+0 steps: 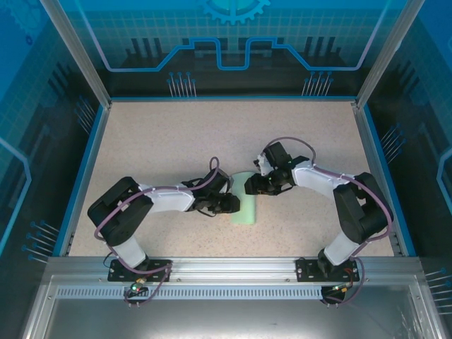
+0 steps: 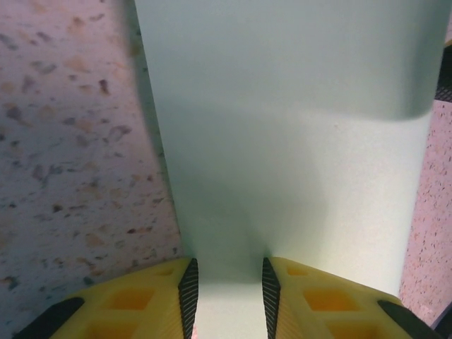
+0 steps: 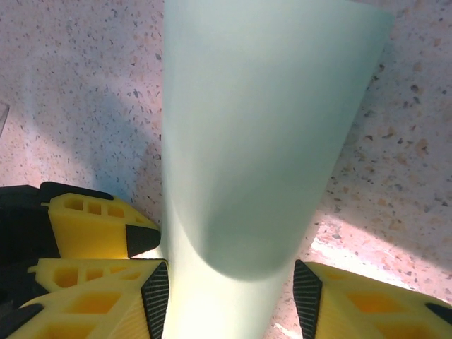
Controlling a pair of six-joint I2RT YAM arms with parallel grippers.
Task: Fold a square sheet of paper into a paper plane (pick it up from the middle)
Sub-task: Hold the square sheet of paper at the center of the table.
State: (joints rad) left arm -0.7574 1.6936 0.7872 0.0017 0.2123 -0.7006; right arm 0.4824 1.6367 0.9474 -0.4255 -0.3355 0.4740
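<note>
The square sheet of paper (image 1: 246,209) is pale mint green and lies mid-table as a narrow strip, bent over on itself. My left gripper (image 1: 232,205) is at its left edge. In the left wrist view the left gripper (image 2: 229,274) has its jaws part-way apart, yellow fingers resting on the paper (image 2: 296,141), which spans the gap. My right gripper (image 1: 253,186) is at the strip's far end. Its jaws (image 3: 232,286) stand wide around the curled paper (image 3: 261,127), the right pad (image 3: 307,296) clear of it. One left finger (image 3: 99,227) shows beside it. The paper plane is not made yet.
The speckled beige table (image 1: 176,141) is ringed by a blue rim and clear walls (image 1: 92,141). A metal rail (image 1: 226,272) carrying both arm bases runs along the near edge. Bare tabletop lies behind and to both sides of the paper.
</note>
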